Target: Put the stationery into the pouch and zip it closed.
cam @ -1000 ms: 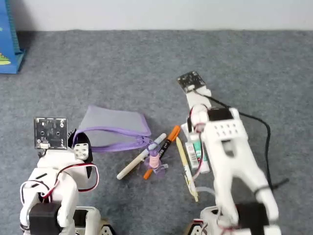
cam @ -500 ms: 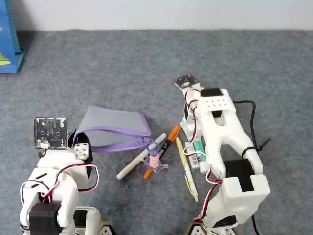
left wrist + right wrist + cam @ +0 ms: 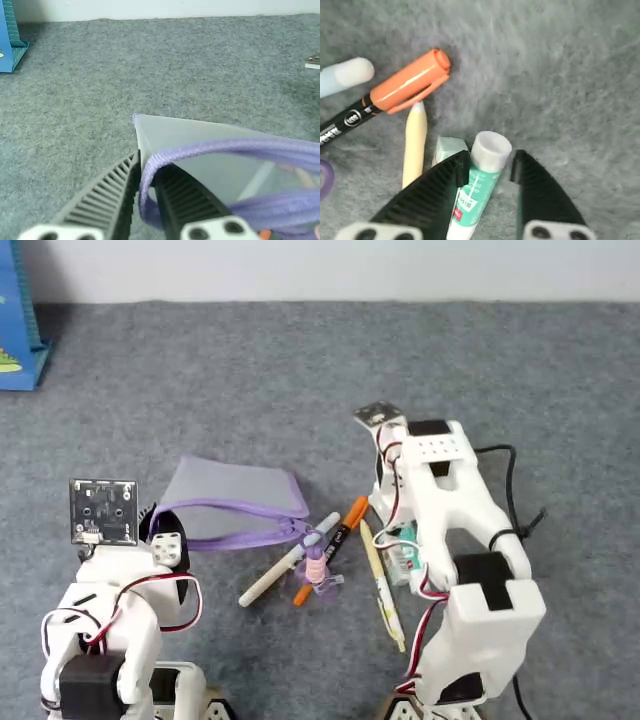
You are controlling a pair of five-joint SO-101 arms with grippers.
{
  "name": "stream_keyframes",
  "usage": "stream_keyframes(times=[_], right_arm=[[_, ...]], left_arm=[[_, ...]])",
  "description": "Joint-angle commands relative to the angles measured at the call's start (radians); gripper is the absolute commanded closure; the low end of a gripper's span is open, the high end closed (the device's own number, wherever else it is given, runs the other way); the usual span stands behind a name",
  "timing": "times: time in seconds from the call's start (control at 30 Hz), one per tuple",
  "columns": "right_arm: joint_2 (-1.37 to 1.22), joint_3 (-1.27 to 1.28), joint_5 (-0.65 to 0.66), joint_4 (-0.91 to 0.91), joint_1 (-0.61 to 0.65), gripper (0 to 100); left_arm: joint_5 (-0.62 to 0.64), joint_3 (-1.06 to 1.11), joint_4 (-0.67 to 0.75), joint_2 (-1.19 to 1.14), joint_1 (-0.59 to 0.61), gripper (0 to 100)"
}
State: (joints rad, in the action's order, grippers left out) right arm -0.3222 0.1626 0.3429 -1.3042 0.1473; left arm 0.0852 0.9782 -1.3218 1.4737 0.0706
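Grey carpeted table (image 3: 300, 360): wide bare run across the upper half of the high view. Only edge item is a blue box (image 3: 18, 330) at far upper left, well apart from the work.

My right arm (image 3: 450, 530) stands right of centre, bent down over the stationery. My left arm (image 3: 110, 610) sits at lower left.

Pouch (image 3: 235, 502), left of centre, is held up off the table by its left end, with its purple zip edge toward the pens. My left gripper (image 3: 145, 167) is clamped on that zip edge at the pouch's left end, holding it up. Mouth looks partly open; how wide, I cannot tell.

Loose items just right of the pouch mouth, all outside it:
- cream pencil (image 3: 380, 580), running down the frame
- white pen (image 3: 285, 565), slanted
- orange marker (image 3: 407, 82), cap end just beside the pencil tip
- glue stick (image 3: 480, 190), under my right arm
- eraser (image 3: 447, 147), touching the glue stick

My right gripper (image 3: 490, 162) is spread astride the glue stick's capped end, one jaw on each side, holding nothing.

Step, as I judge it: first pick, the glue stick. Next: close squarely on the tube, lift clear, carry left to the mouth.

Risks: the eraser and pencil tip crowd one jaw and may get dragged. The other side is open carpet, so any correction should go that way.
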Motion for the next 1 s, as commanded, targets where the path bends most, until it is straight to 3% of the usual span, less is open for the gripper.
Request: stream_keyframes(times=[0.0, 0.13, 0.23, 0.43, 0.7, 0.97], right_arm=[[-0.031, -0.072, 0.017, -0.042, -0.005, 90.5], [-0.058, -0.112, 0.018, -0.082, -0.007, 91.3], [-0.036, -0.140, 0.018, -0.105, -0.035, 99.8], [0.133, -0.095, 0.095, -0.170, -0.093, 99.0], [0.469, 0.092, 0.117, -0.159, -0.044, 99.0], [0.854, 0.135, 0.087, -0.280, 0.076, 98.7]], left_arm=[[0.012, -0.015, 0.005, -0.017, 0.000, 99], [0.012, -0.015, 0.005, -0.017, 0.000, 99], [0.012, -0.015, 0.005, -0.017, 0.000, 99], [0.012, -0.015, 0.006, -0.017, 0.000, 99], [0.012, 0.001, 0.011, -0.017, 0.000, 99], [0.012, 0.001, 0.011, -0.017, 0.000, 99]])
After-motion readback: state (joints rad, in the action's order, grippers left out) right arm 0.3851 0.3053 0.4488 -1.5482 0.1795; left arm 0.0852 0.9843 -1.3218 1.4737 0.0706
